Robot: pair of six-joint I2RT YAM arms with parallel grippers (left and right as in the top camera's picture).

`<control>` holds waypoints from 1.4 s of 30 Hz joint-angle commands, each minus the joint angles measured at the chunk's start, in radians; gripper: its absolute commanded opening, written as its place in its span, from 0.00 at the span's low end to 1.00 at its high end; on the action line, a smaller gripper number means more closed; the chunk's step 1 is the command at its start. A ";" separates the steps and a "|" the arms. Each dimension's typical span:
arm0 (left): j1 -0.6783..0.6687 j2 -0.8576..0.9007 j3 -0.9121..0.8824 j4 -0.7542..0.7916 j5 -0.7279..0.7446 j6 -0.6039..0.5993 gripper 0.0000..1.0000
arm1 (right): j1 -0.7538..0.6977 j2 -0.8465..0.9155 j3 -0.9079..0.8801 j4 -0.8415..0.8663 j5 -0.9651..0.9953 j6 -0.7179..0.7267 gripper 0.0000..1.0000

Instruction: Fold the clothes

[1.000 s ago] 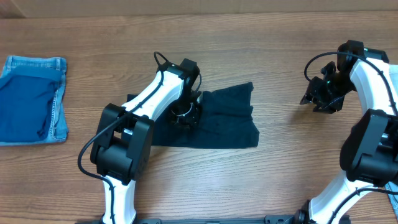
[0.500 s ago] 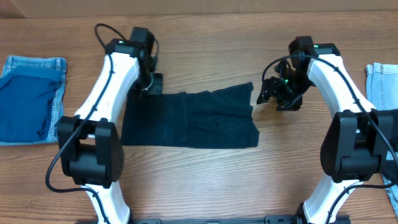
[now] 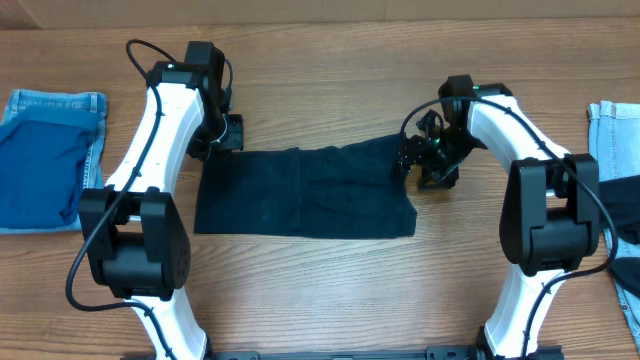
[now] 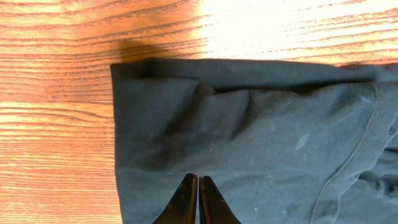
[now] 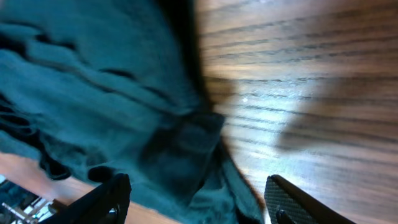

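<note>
At table centre lies the dark garment (image 3: 305, 192), near-black and matte, spread as a flat, wide rectangle. A second ago it was bunched under the left gripper (image 3: 222, 133), which has since moved to its 10 o'clock corner. The right gripper (image 3: 418, 165) has closed in at 2 o'clock. Only the left wrist view shows jaws together over a folded hem. The right wrist view shows jaws wide apart, straddling the corner.

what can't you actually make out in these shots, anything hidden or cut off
Overhead: denim at the right edge, cut off by the frame; garment type unclear.
Left wrist: whether the shut left tool pinches the dark garment; its tips cover that spot.
Right wrist: the dark garment's folds, blurred.
</note>
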State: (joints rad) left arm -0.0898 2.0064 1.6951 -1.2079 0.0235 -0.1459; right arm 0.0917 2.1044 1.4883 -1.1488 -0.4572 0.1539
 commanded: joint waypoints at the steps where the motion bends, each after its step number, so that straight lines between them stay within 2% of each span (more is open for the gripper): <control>1: 0.003 -0.022 0.021 0.000 -0.008 0.012 0.07 | -0.001 0.000 -0.085 0.076 -0.061 0.030 0.73; 7: 0.003 -0.022 0.021 -0.005 -0.005 0.012 0.07 | 0.020 0.000 -0.159 0.177 -0.072 0.084 0.72; 16: 0.003 -0.022 0.021 -0.023 -0.005 0.012 0.07 | 0.064 0.000 -0.159 0.202 -0.068 0.113 0.41; 21: 0.003 -0.022 0.021 -0.023 -0.005 0.012 0.07 | 0.064 0.000 -0.159 0.216 -0.068 0.113 0.39; 22: 0.003 -0.022 0.021 -0.023 -0.005 0.012 0.07 | 0.064 0.000 -0.159 0.222 -0.068 0.113 0.32; 24: 0.003 -0.022 0.021 -0.023 -0.005 0.012 0.07 | 0.064 0.000 -0.159 0.244 -0.064 0.138 0.09; 25: 0.003 -0.022 0.021 -0.023 -0.005 0.012 0.07 | 0.064 0.000 -0.159 0.257 -0.060 0.143 0.04; 28: 0.003 -0.022 0.021 -0.026 -0.005 0.012 0.08 | 0.063 0.000 -0.158 0.291 -0.044 0.143 0.04; 31: 0.003 -0.022 0.021 -0.034 -0.005 0.012 0.08 | 0.027 -0.015 -0.128 0.265 0.059 0.153 0.04; 39: 0.003 -0.022 0.021 -0.043 -0.005 0.011 0.08 | -0.256 -0.085 0.039 0.039 0.370 0.074 0.04; 42: 0.003 -0.022 0.021 -0.044 -0.005 0.011 0.08 | -0.313 -0.086 0.105 -0.012 0.389 0.013 0.04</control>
State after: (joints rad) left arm -0.0898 2.0064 1.6951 -1.2491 0.0216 -0.1459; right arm -0.1894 2.0632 1.5211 -1.1324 -0.1429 0.2340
